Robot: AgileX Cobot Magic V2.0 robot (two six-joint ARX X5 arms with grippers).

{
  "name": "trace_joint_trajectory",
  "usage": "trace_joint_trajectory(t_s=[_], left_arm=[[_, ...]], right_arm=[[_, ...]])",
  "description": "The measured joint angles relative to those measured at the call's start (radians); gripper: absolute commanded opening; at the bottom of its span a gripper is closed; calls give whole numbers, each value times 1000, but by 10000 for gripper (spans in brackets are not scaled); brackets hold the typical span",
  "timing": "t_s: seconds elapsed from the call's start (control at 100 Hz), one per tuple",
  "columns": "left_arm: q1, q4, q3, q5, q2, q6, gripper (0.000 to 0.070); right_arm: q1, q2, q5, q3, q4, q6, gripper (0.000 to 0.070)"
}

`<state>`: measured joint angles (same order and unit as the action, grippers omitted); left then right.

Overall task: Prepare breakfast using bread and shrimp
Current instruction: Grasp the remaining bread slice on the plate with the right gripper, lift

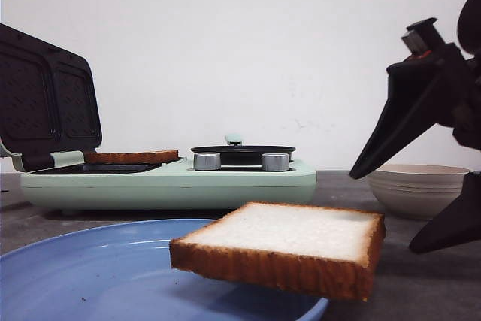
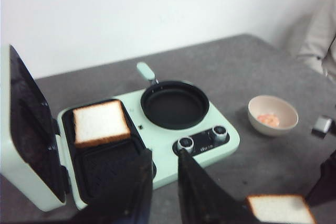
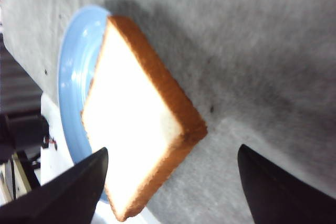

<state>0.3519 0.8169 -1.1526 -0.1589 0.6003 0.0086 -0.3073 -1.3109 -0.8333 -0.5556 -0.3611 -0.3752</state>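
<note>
One square white bread slice sits in our mint-green sandwich maker; second slice and pinkish shrimp wait, right gripper spread wide, left gripper slightly parted.

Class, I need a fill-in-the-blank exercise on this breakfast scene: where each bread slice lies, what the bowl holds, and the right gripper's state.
1. One bread slice lies in the open sandwich maker; the other slice rests on the ____ plate.
2. The bowl holds the ____.
3. The right gripper is ____, holding nothing.

Missing words: blue; shrimp; open
</note>
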Motion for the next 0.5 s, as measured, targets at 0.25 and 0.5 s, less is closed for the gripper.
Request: trace_joint_trajectory(t_s=[0.25, 0.5], left_arm=[[8, 3, 0, 0, 12, 0, 5], [19, 2, 0, 0, 9, -1, 5]], right_arm=[[-55, -82, 47, -1, 77, -19, 478], [-72, -117, 55, -6, 153, -62, 0]])
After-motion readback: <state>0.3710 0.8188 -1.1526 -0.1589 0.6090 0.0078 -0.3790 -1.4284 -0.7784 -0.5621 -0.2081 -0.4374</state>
